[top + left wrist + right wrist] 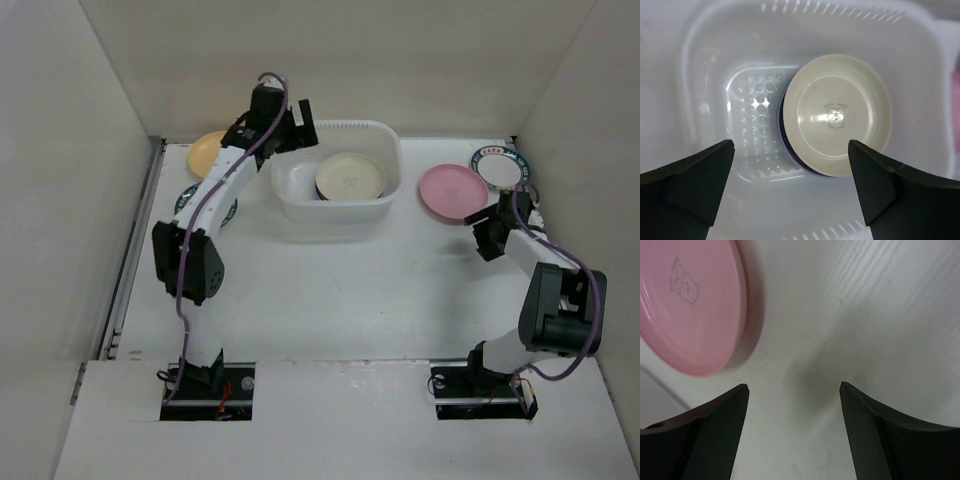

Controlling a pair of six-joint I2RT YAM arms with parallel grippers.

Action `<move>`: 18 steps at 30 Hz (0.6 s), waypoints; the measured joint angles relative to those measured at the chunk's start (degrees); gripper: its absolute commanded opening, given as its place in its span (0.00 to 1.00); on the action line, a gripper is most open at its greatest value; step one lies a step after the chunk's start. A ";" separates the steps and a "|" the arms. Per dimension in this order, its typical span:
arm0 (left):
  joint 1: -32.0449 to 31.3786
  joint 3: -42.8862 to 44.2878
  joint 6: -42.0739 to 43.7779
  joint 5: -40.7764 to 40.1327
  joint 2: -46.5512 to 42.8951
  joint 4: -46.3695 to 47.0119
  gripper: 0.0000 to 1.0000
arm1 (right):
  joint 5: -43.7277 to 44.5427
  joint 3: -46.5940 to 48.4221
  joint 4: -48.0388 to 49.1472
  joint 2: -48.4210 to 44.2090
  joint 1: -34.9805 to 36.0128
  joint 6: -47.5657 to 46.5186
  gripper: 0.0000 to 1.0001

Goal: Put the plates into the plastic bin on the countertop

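The plastic bin (385, 138) stands at the back middle of the countertop (340, 290). A cream plate (351, 176) lies in its right half on a dark purple plate whose edge (783, 134) shows in the left wrist view. My left gripper (290, 122) hovers open and empty over the bin's left part (790, 145). A pink plate (452, 192) lies right of the bin, and it also shows in the right wrist view (685, 305). My right gripper (487, 232) is open and empty just near-right of it (792, 386). A teal-rimmed plate (498, 166) lies behind.
A yellow-orange plate (206, 152) lies at the back left. A teal-rimmed plate (188, 198) peeks out under the left arm. White walls bound the counter at the back and both sides.
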 measured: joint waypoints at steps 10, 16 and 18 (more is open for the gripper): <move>2.51 -12.66 0.28 -4.70 -35.87 3.45 1.00 | -2.36 12.83 0.72 13.20 -1.44 4.26 0.72; 5.18 -21.99 -0.39 -5.92 -44.78 -0.68 1.00 | -3.80 18.38 -1.86 20.09 -1.42 7.76 0.67; 6.03 -24.09 -0.61 -6.25 -46.10 -2.86 1.00 | -4.00 19.74 -3.06 21.97 -1.42 8.68 0.60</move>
